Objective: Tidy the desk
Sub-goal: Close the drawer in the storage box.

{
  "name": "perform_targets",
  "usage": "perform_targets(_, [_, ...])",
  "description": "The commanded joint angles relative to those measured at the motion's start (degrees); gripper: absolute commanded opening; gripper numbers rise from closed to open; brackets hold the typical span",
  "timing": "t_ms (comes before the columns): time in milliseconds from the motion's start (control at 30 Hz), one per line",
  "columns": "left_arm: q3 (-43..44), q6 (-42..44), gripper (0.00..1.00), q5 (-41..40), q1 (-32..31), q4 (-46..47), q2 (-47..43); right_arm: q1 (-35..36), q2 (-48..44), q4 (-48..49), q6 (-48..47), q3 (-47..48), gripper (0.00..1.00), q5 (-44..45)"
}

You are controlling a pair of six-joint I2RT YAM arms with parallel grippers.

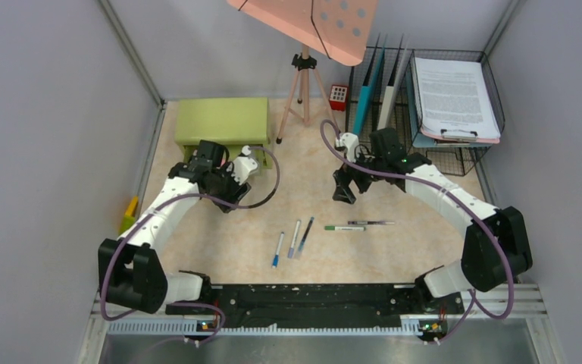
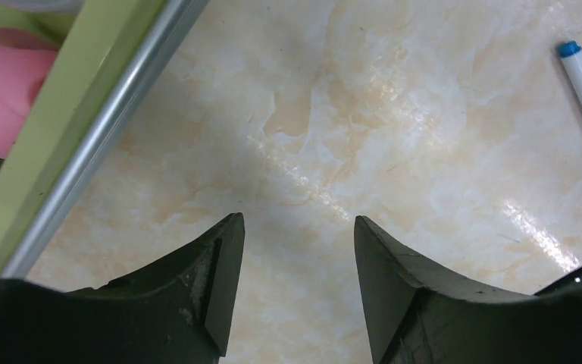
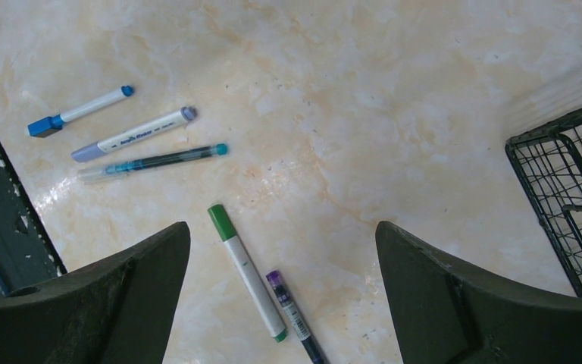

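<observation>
Left gripper (image 2: 297,220) and right gripper (image 3: 282,226) hovered above the desk (image 1: 311,171), jaws apart, empty; five pens (image 1: 295,239) lay on it.

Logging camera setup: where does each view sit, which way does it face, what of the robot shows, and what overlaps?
Top external: above and behind, looking down at the desk; left arm and right arm, bases at the bottom.
Left wrist: faces down at desk beside the green cabinet; its fingers, apart.
Right wrist: faces down at pens and a wire basket; its fingers, wide apart.
Shared: the blue-capped marker appears in all three.
</observation>
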Motion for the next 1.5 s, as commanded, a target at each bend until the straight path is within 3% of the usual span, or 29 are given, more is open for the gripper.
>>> perform_targets(0, [-3.9, -9.7, 0.60, -3.2, 0.8, 11.1, -1.3, -0.5, 2.7, -0.6, 0.4, 6.7, 0.90, -3.7])
perform_targets(267, [-11.6, -16.0, 0.61, -10.6, 3.7, 27.4, -3.2, 3.1, 10.3, -1.0, 1.7, 17.1, 0.89, -2.5])
perform_targets(433, [-14.2, -20.3, 0.61, -11.1, 6.4, 36.2, -3.0, 4.2, 12.7, 0.1, 2.9, 19.9, 0.89, -2.2])
perform_targets(1000, [-15.2, -27.4, 0.64, -12.0, 6.5, 53.8, -4.0, 4.8, 13.9, 1.1, 3.0, 18.6, 0.89, -1.2])
perform_targets(1467, [-17.3, -29.1, 0.65, -12.4, 6.4, 67.4, 2.4, 4.8, 13.4, 1.2, 2.4, 16.7, 0.89, -0.7])
